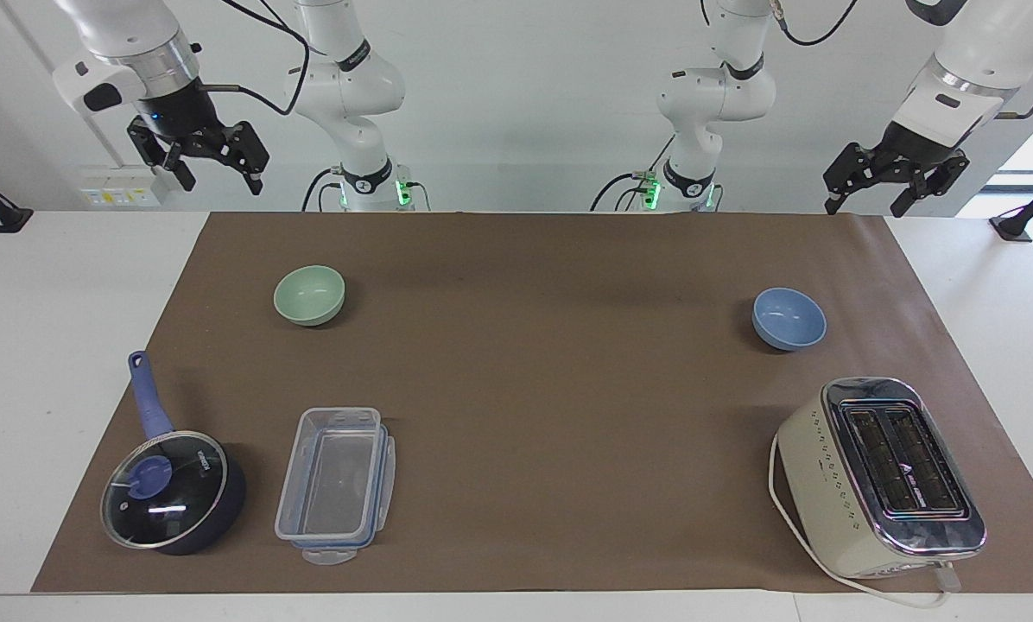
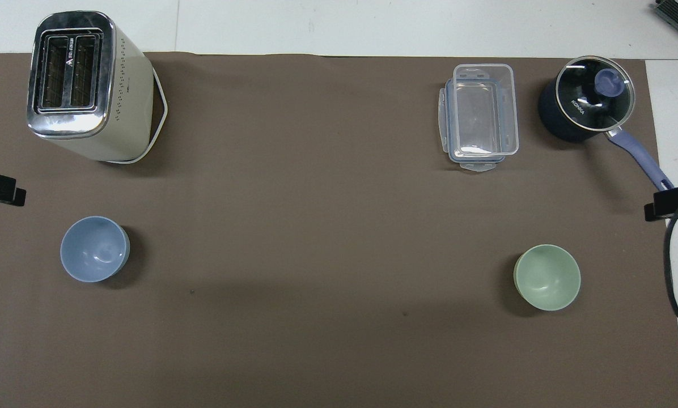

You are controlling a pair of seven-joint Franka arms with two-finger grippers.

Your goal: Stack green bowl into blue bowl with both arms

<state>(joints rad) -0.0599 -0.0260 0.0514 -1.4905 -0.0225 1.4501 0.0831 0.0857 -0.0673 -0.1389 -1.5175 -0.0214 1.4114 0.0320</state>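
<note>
The green bowl (image 1: 309, 295) stands upright on the brown mat (image 1: 534, 363) toward the right arm's end of the table; it also shows in the overhead view (image 2: 547, 277). The blue bowl (image 1: 789, 319) stands upright toward the left arm's end, also in the overhead view (image 2: 94, 249). Both bowls are empty and far apart. My right gripper (image 1: 220, 175) hangs open and empty, high over the table's edge near the robots, above the green bowl's end. My left gripper (image 1: 866, 200) hangs open and empty, high over the mat's corner at the blue bowl's end. Both arms wait.
A cream toaster (image 1: 879, 475) stands farther from the robots than the blue bowl. A clear plastic container (image 1: 335, 484) and a dark blue lidded saucepan (image 1: 171, 492) stand farther from the robots than the green bowl. Bare mat lies between the bowls.
</note>
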